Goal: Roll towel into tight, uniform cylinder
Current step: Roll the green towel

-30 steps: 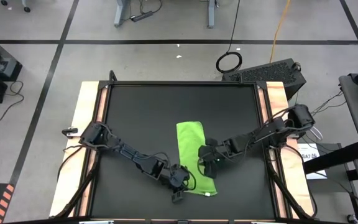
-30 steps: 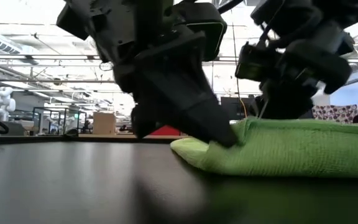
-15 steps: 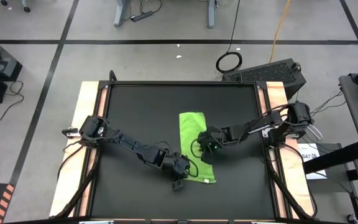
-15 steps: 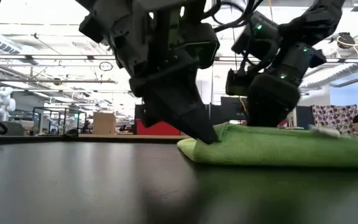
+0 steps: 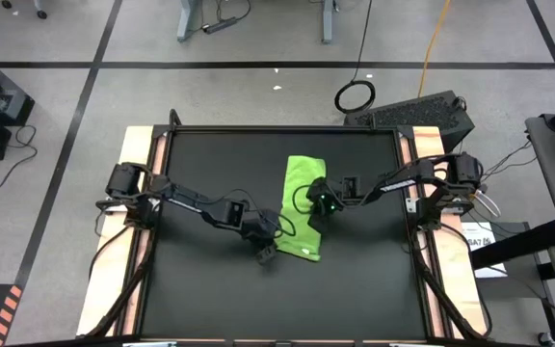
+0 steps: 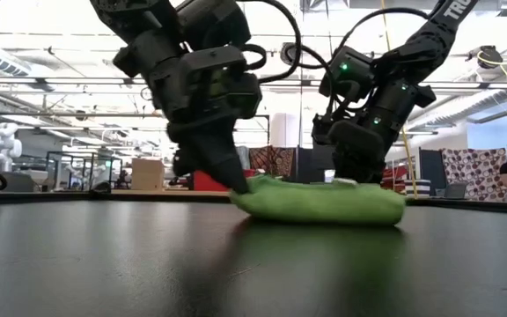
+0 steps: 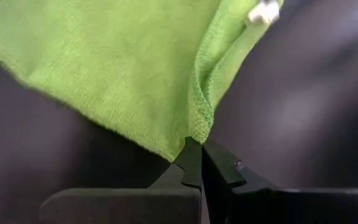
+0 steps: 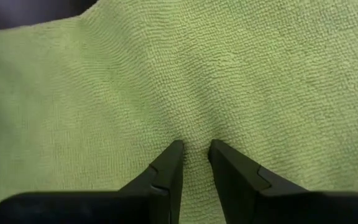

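High view: the towel [image 5: 303, 208], a folded strip, lies between both grippers, long axis running away from the table's near edge, slightly slanted.

Low view: not yet rolled.

Left wrist: left gripper [image 7: 201, 163] pinches a corner.

Right wrist: right gripper [image 8: 194, 157] nips fabric narrowly. Next, curl the near end over.

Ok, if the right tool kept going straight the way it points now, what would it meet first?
The towel. The right tool already has its tips pressed into the green cloth, pinching a small fold. Straight on means more towel, then probably the black table beneath.
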You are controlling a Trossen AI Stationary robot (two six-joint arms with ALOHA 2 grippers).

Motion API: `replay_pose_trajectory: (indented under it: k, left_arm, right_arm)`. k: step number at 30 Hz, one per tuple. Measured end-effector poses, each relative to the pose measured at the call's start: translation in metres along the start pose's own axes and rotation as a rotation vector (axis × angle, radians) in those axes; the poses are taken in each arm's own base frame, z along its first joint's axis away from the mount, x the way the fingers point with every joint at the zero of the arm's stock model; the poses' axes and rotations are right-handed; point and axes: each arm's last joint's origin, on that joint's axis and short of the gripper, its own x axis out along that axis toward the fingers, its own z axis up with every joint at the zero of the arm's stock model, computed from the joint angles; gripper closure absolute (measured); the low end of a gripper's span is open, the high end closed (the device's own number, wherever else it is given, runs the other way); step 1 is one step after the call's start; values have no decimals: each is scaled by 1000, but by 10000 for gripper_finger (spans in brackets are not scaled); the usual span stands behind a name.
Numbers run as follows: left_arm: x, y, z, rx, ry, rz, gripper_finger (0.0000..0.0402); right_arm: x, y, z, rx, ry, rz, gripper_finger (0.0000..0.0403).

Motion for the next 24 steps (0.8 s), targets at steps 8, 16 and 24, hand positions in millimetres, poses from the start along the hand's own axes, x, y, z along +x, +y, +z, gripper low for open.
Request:
replay_pose_trajectory:
  k: [8,16,24]
  left_arm:
    - [1,2,-2,-5,24,-31,402]
    - [1,4,-6,-15,70,-28,402]
    - [5,21,-16,-129,70,-67,402]
  right_arm:
    - [0,-11,4,38,-2,10,324]
    - [-1,-17,6,47,-3,35,323]
    - [-23,-3,12,-50,-89,85,302]
